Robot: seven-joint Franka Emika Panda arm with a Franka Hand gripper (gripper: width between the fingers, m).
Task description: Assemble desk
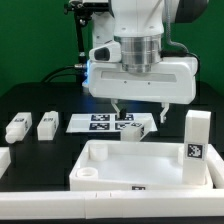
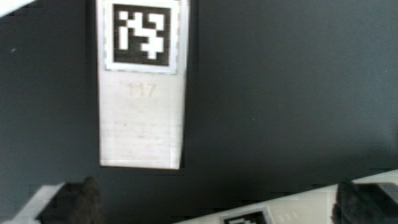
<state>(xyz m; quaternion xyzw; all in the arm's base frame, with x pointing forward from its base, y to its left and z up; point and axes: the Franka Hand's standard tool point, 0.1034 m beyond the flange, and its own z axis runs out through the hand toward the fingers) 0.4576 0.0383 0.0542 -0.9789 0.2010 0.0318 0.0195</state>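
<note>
The desk top [image 1: 150,182], a white tray with a raised rim and a round corner socket [image 1: 88,172], lies at the front. One white leg [image 1: 197,135] stands upright at its corner on the exterior view's right. Two legs [image 1: 17,127] [image 1: 47,124] lie at the left. Another tagged leg [image 1: 141,128] lies under my gripper [image 1: 139,110]. In the wrist view this leg [image 2: 143,110] lies flat, just clear of the fingertips. My gripper [image 2: 222,205] hangs open and holds nothing. A tagged white edge [image 2: 311,200], likely the desk top's rim, shows between the fingers.
The marker board [image 1: 100,122] lies flat on the black table behind the desk top, partly under the gripper. A white block [image 1: 3,158] shows at the exterior view's left edge. Cables and the robot's base stand at the back.
</note>
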